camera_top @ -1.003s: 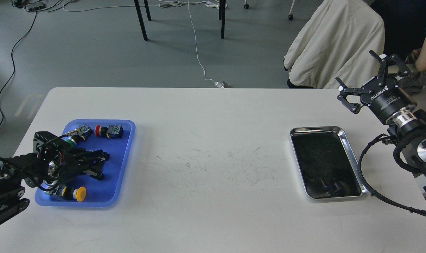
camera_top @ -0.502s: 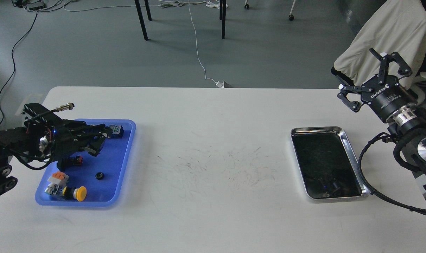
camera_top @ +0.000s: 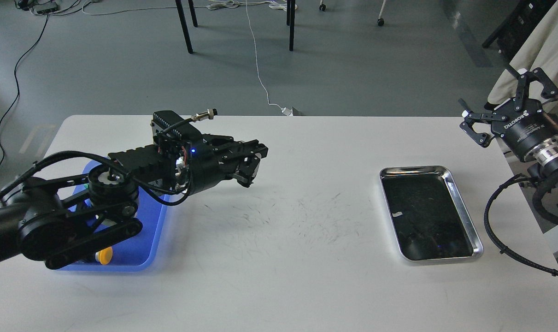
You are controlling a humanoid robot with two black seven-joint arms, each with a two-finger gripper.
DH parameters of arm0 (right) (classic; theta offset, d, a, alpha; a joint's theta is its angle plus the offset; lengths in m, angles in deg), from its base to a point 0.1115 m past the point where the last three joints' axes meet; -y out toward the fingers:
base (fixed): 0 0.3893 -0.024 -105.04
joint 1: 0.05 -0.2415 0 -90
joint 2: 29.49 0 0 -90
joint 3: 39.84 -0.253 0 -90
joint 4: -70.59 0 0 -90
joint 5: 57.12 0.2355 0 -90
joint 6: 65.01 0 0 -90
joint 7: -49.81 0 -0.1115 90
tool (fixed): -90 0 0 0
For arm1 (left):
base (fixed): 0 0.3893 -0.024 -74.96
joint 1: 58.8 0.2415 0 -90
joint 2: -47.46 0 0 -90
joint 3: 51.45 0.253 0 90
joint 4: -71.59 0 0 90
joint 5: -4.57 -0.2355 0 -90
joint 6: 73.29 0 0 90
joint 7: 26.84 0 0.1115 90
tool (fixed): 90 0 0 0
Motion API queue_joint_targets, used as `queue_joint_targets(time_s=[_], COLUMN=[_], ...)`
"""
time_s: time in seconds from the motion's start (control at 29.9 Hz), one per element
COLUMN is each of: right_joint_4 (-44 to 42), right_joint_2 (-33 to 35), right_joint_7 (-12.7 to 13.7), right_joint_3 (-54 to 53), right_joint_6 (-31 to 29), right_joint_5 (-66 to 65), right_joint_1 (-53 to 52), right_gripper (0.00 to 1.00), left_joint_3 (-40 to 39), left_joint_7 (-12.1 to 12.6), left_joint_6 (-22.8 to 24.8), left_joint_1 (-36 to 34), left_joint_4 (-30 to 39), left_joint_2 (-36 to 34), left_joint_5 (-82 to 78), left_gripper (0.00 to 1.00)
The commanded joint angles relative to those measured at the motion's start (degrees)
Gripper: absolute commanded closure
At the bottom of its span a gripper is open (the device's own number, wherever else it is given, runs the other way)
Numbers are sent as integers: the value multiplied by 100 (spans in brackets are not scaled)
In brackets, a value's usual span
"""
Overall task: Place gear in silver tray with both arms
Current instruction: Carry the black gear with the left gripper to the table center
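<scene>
The table (camera_top: 279,276) is filling most of the view, pale and scuffed at its centre. The left arm (camera_top: 76,216) is stretching in from eight o'clock, lying low and nearly level, crossing over the blue tray (camera_top: 152,240) and pointing toward three o'clock. The right arm (camera_top: 543,157) is standing off at two o'clock, beyond the table's edge, wrist tilted up and away. The silver tray (camera_top: 467,221) is sitting at four o'clock of centre, its dark bottom showing only reflections, nothing in it that I can make out.

The left gripper (camera_top: 253,161) is hanging above bare table at ten o'clock of centre, fingers drawn close together. Whether a gear is pinched between them I cannot tell; nothing is showing past the tips, and a small gear would be hidden there. The right gripper (camera_top: 500,103) is spread wide, holding nothing.

What worries me from here: if the gear is in that pinch, it is a small part held only at the fingertips, and a long sweep across the table could be shaking it loose well short of the silver tray. A handover between the arms looks riskier still, since the right gripper is waiting well apart. A release from height could also bounce the gear off the slick bottom and over the low rim.
</scene>
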Motion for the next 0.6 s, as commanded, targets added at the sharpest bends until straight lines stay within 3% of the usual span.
queue_joint_targets(time_s=[0.0, 0.4, 0.57], right_joint_4=[-96, -87, -69], right_joint_2=[-27, -45, -36], right_joint_7=[-1, -9, -9], right_joint_3=[-7, -104, -104], right_joint_6=[0, 0, 0], right_joint_5=[9, 9, 9], right_joint_1=[-1, -1, -1], right_gripper=[1, 1, 1], left_joint_3=[191, 640, 666], left_joint_7=[35, -17, -61], left_joint_6=[35, 44, 44], left_joint_1=[34, -36, -36], left_joint_4=[-606, -2074, -2645], left_joint_2=[815, 2881, 2971], left_joint_5=[-259, -339, -339], left_gripper=[90, 89, 89])
